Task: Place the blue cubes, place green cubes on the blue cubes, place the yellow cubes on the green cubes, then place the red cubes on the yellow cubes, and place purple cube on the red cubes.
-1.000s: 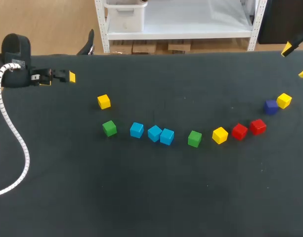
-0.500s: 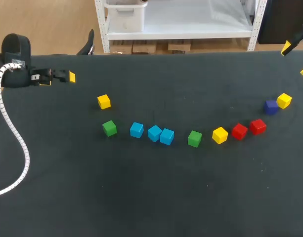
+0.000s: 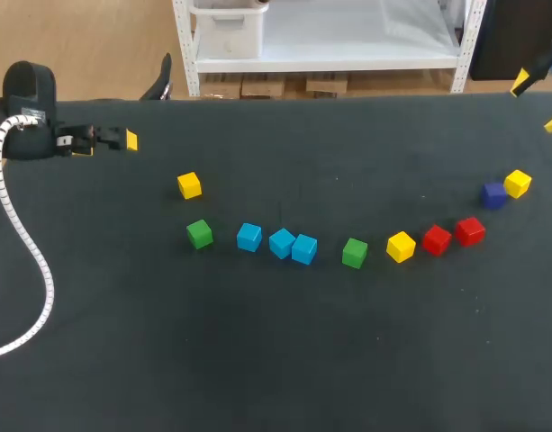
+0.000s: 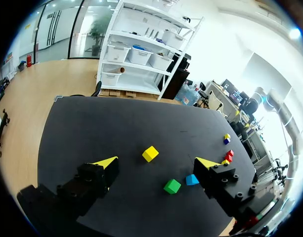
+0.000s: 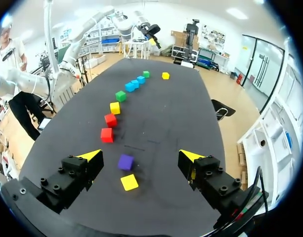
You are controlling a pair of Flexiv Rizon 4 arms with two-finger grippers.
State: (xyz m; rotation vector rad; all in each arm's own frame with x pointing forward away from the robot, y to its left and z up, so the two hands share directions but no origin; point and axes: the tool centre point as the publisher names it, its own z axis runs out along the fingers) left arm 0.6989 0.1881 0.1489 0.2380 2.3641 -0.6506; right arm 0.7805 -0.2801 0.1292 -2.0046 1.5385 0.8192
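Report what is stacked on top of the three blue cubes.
Nothing: the three small blue cubes lie single on the black table, top faces bare. The two green cubes sit beside the row, unstacked. The faces against the table are hidden.

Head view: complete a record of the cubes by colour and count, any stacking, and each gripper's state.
small blue cubes: three
small green cubes: two
small yellow cubes: three
small red cubes: two
small purple cube: one, beside a yellow cube
stacking: none, all on the black table
left gripper: open, empty
right gripper: open, empty
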